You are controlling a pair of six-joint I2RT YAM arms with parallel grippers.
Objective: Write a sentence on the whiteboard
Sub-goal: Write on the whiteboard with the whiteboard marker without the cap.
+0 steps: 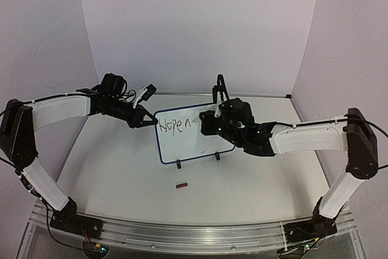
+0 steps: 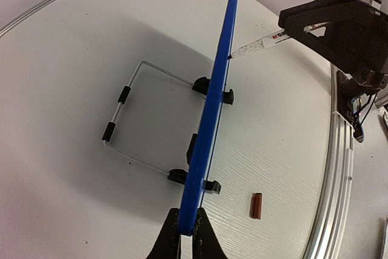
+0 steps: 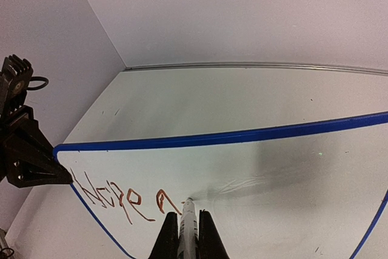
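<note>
The whiteboard [image 1: 191,137] stands upright on two black feet in mid-table, blue-framed. The sentence [image 1: 173,126] reads "Nope n" along the board's upper left; it also shows in the right wrist view [image 3: 115,197]. My left gripper [image 1: 150,121] is shut on the board's upper left corner; in the left wrist view the blue frame [image 2: 209,125] runs edge-on between its fingers [image 2: 185,230]. My right gripper [image 1: 209,119] is shut on a white marker [image 3: 188,225], whose tip touches the board just past the "n".
A small brown marker cap [image 1: 180,185] lies on the table in front of the board, also in the left wrist view [image 2: 256,205]. A wire stand [image 2: 130,122] props the board from behind. White walls enclose the table.
</note>
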